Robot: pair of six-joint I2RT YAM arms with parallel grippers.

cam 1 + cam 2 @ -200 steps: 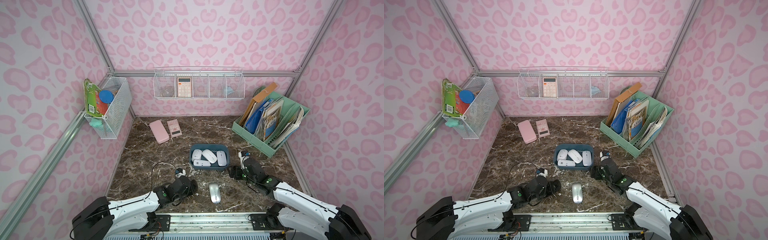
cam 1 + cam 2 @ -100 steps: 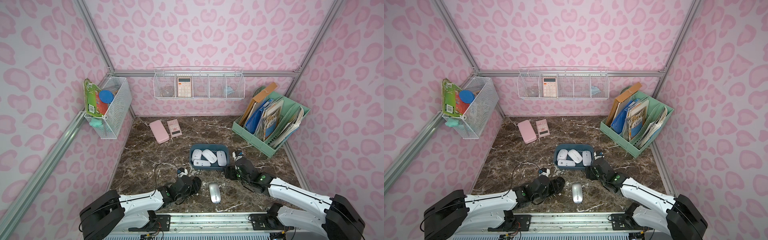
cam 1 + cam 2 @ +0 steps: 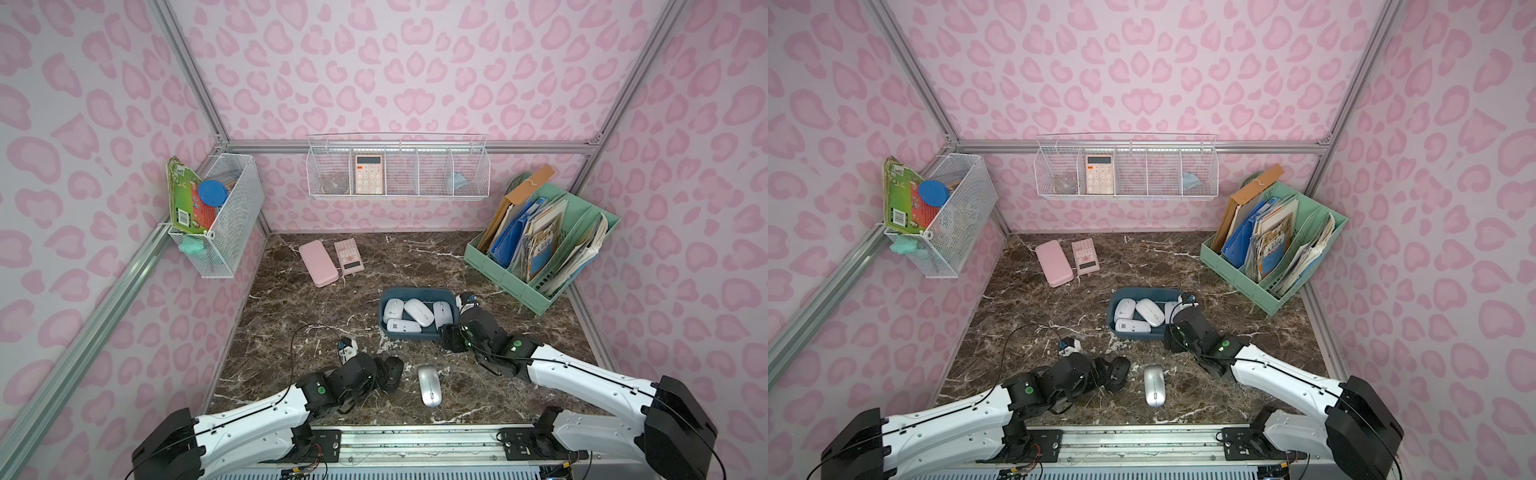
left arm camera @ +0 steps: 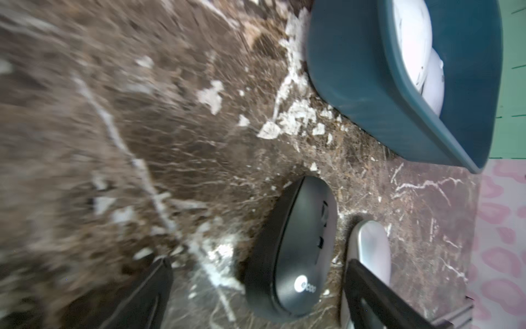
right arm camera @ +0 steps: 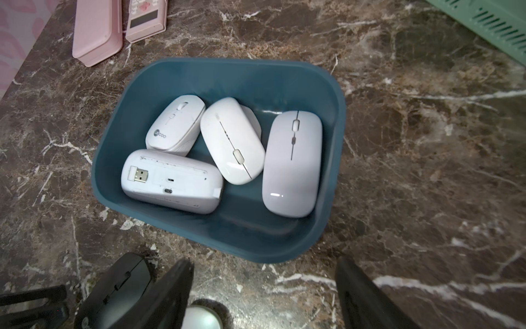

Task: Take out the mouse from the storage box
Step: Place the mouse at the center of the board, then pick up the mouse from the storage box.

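Observation:
The dark teal storage box (image 3: pixel 415 291) (image 5: pixel 242 79) stands mid-table and holds several white mice, such as a white mouse (image 5: pixel 291 162) by its right wall. A black mouse (image 3: pixel 392 370) (image 4: pixel 296 250) lies on the marble in front of the box. It sits loose between the wide-apart fingers of my open left gripper (image 4: pixel 257 273) (image 3: pixel 380 374). Beside it lies a silver mouse (image 3: pixel 429 385) (image 4: pixel 370 245). My right gripper (image 5: pixel 264 280) (image 3: pixel 448 337) hovers at the box's near right corner, open, with only bare marble between its fingers.
A pink case (image 3: pixel 318 264) and a pink calculator (image 3: pixel 349 255) lie at the back left of the table. A mint-green file rack (image 3: pixel 540 266) fills the back right. White wire baskets (image 3: pixel 397 183) hang on the walls. A thin black cable (image 3: pixel 307 330) loops over the left arm.
My left gripper has opened and let go of the black mouse, which now rests on the table. My right gripper has moved left, closer to the box's near right corner.

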